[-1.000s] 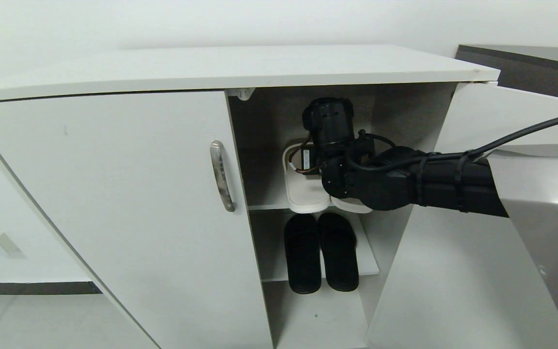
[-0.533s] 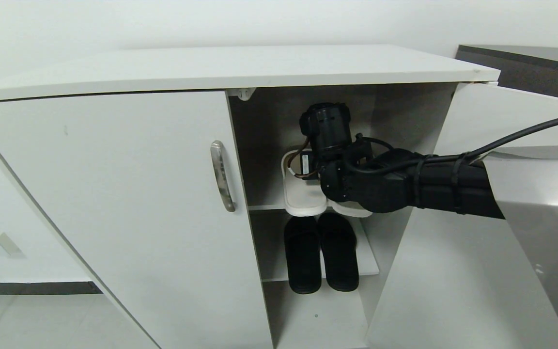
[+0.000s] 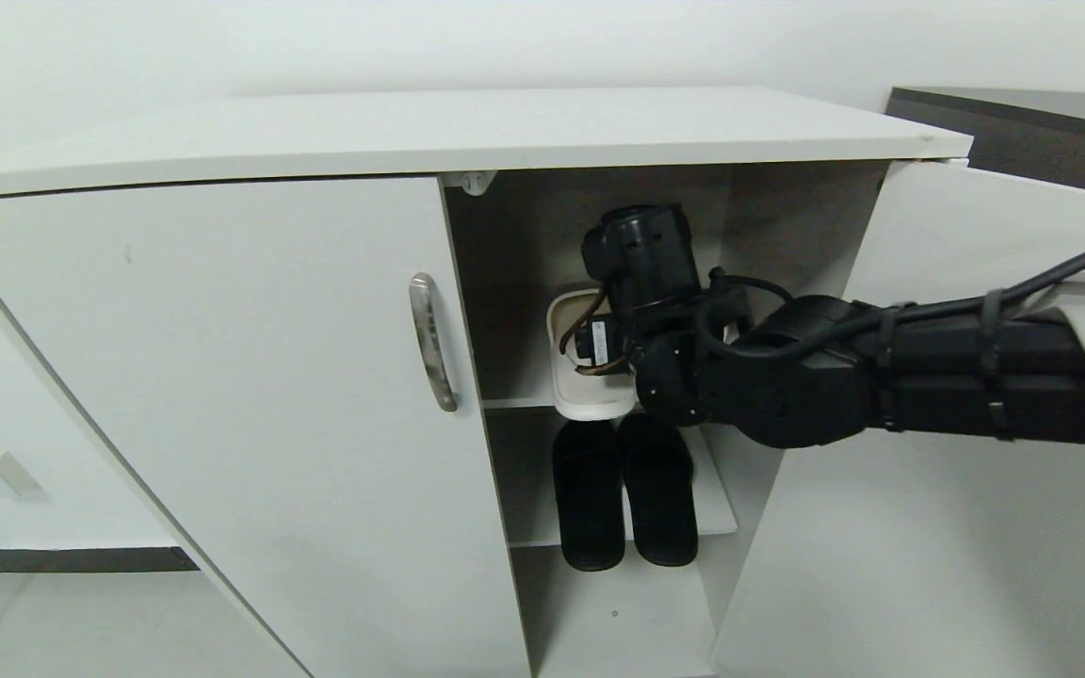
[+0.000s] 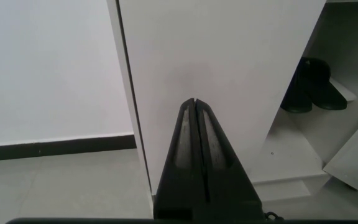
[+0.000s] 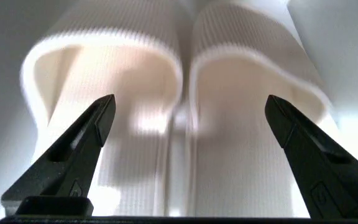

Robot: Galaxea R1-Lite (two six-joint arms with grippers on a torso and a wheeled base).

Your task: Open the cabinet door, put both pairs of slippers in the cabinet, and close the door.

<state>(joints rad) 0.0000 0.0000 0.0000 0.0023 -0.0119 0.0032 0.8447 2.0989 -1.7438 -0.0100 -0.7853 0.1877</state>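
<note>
Right door [image 3: 882,565]: swung wide; closing it seems the only step left.
Left gripper [image 4: 194,102]: jaws pressed together, empty, low before the closed left door.
Black slippers [image 3: 623,494]: stowed, heels over the lower shelf's front edge.
Right gripper [image 5: 189,106]: jaws spread wide, holding nothing.
White slippers [image 3: 588,400]: upper shelf, heels at its front edge, apparently placed.

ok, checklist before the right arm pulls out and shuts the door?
1. Right gripper open, not clamping the white slippers: ok.
2. White slippers lying on upper shelf: ok.
3. Black slippers on lower shelf: ok.
4. Heels overhang both shelf edges; clearance for the right door: cannot tell.
5. Doorway free for closing: not ok, right arm is inside.
6. Left gripper shut, outside by the closed left door: ok.
</note>
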